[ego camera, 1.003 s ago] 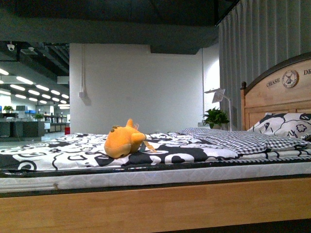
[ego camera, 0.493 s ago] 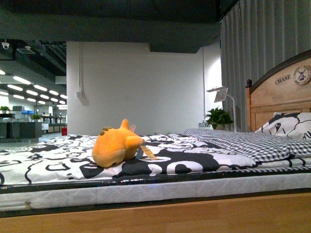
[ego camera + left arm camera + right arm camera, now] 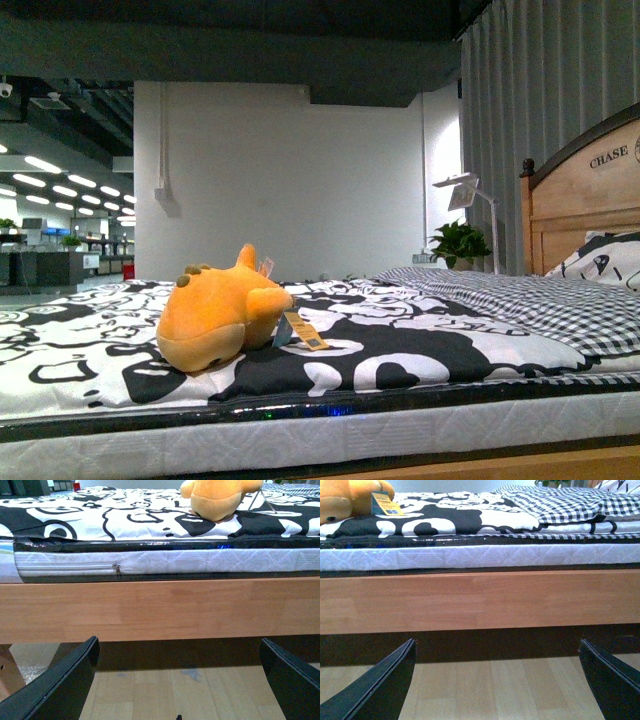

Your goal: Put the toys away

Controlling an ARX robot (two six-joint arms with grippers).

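Hidden or cut off: You see the plush toy [image 3: 222, 318] whole only in the front view. The left wrist view crops its upper part, and the right wrist view catches only one corner of it. The headboard [image 3: 588, 200] runs off the picture's right edge, so you can read "CHASE" and nothing after it. The pillow [image 3: 608, 262] leaning against it is cut the same way. Neither arm shows in the front view.

Hard to make out: The print on the toy's paper tag [image 3: 303, 332] is too small to read.

Toy position: It lies on the black-and-white bedspread [image 3: 400, 350], near the bed edge that faces you. It is well apart from the checked blanket [image 3: 530, 300] and the pillow at the headboard end. The tag rests on the bedspread just beside the toy.

Left end effector [image 3: 178, 647]: Its dark fingers [image 3: 62, 685] are spread wide. They hold nothing and touch nothing. It sits low, facing the wooden bed rail [image 3: 160, 607] and the white mattress [image 3: 200, 562], with pale floorboards [image 3: 165, 690] beneath it.

Right end effector [image 3: 497, 647]: It is likewise spread wide and empty. It faces the same rail from low down, clear of the bed.

Toy versus end effectors: The toy is up on the bed, and both end effectors are down below the rail.
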